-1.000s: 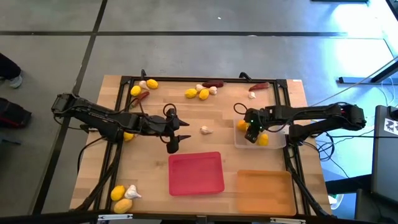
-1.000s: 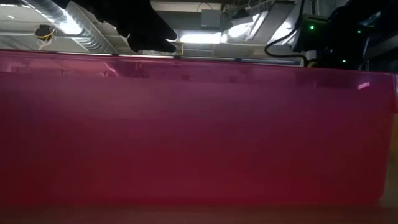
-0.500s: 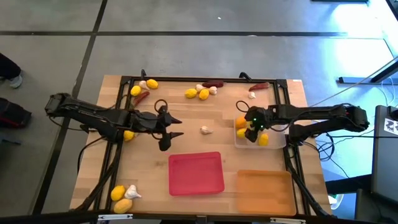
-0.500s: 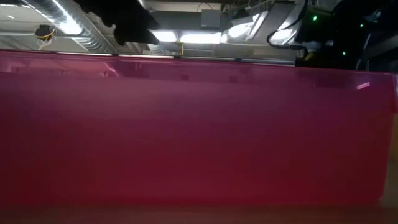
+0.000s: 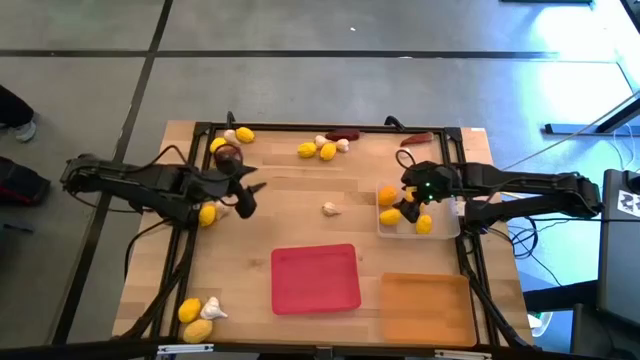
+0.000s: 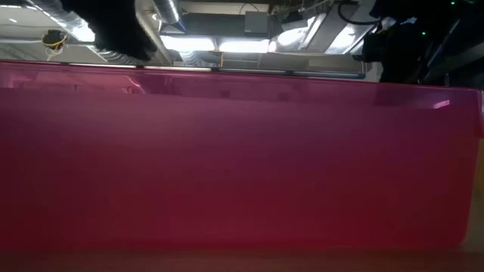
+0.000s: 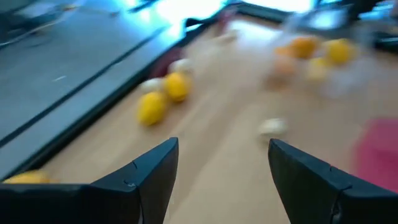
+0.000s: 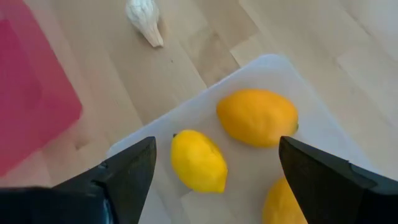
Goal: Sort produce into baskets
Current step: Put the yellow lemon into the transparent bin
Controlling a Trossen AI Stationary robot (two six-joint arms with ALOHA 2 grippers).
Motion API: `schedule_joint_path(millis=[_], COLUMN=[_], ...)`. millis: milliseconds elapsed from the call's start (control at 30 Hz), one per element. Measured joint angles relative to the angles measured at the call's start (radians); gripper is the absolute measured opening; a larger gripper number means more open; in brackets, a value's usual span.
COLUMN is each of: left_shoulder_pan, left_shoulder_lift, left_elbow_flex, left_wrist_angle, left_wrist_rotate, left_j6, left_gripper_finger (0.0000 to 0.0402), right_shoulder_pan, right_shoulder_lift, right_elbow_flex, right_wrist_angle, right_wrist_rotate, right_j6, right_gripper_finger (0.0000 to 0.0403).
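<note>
We've got the right hand (image 5: 408, 196) hanging over the clear tray (image 5: 447, 230), fingers spread wide and empty, with three lemons (image 8: 256, 117) lying in the tray directly beneath it. Away on the far side, the left hand (image 5: 243, 196) sits fingers apart and empty too, a lemon (image 5: 207, 214) just beside it and a dark red chili (image 5: 228, 156) close behind. The red tray (image 5: 315, 279) and orange tray (image 5: 424, 308) hold nothing we can see.

The risk as we read it: a garlic bulb (image 5: 329, 209) lies loose between the hands, and a low sweep could knock it rolling. The lemons could also be nudged out if the right hand dips.

A second ago the right hand was narrower over that tray; it has since opened. The left hand has pulled back from mid-bench toward the chili.
</note>
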Motion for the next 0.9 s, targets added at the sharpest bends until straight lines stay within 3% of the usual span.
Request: schedule_joint_path(millis=[167,433,900], left_shoulder_pan=[0.107,0.251,0.367], left_shoulder_lift=[0.01,0.047,0.084], left_elbow_flex=[0.0,0.0,0.0], left_wrist_angle=[-0.119,-0.141,-0.137], left_wrist_rotate=[-0.038,-0.038,-0.026], left_j6=[-0.043,-0.01,0.037], left_gripper_finger=[0.0244,0.0244,0.0244], right_shoulder_pan=[0.0,0.0,0.0], right_shoulder_lift=[-0.004,-0.002,-0.002], right_elbow_flex=[0.0,0.0,0.0], right_wrist_angle=[-0.004,-0.004,-0.004], right_wrist_rotate=[0.01,0.01,0.025], right_j6=[-0.011,-0.02,-0.026], right_gripper_finger=[0.0331,0.0331,0.0331])
